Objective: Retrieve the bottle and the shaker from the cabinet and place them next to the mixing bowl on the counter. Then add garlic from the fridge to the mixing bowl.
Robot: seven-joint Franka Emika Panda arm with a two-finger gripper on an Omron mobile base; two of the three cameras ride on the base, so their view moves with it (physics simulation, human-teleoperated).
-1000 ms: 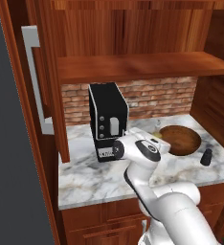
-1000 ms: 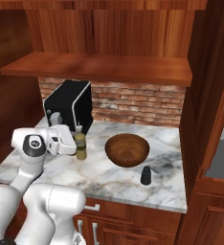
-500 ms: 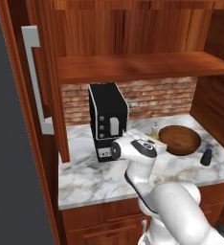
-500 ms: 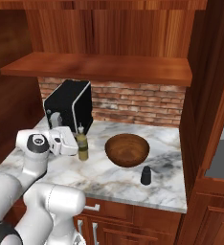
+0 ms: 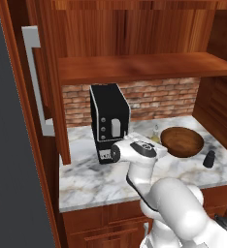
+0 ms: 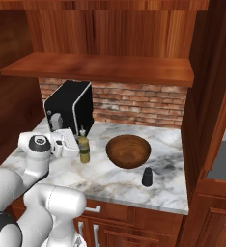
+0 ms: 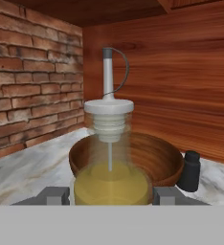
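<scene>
The marble counter (image 6: 110, 181) runs under a wooden shelf (image 6: 105, 67) and a brick back wall (image 6: 134, 103), and everything here is easiest to place from the wooden mixing bowl (image 6: 128, 151) standing near the middle of it. Well to the bowl's left, against the bricks, stands a black coffee machine (image 6: 70, 108). The robot's white arm (image 6: 37, 159) reaches in from the left of the bowl, in front of that machine.

The bottle (image 6: 84, 148), clear with yellow oil in its lower half and a pale pour spout on top, stands upright just left of the bowl, close beside it but apart from its rim. The gripper (image 7: 111, 194) is clenched on the bottle: in the hand view its two grey fingertips (image 7: 54, 195) sit tight against either side of the glass belly. Whether the bottle's base touches the marble I cannot tell.

The small dark shaker (image 6: 147, 177) stands upright on the counter just to the front right of the bowl, not touching it.
</scene>
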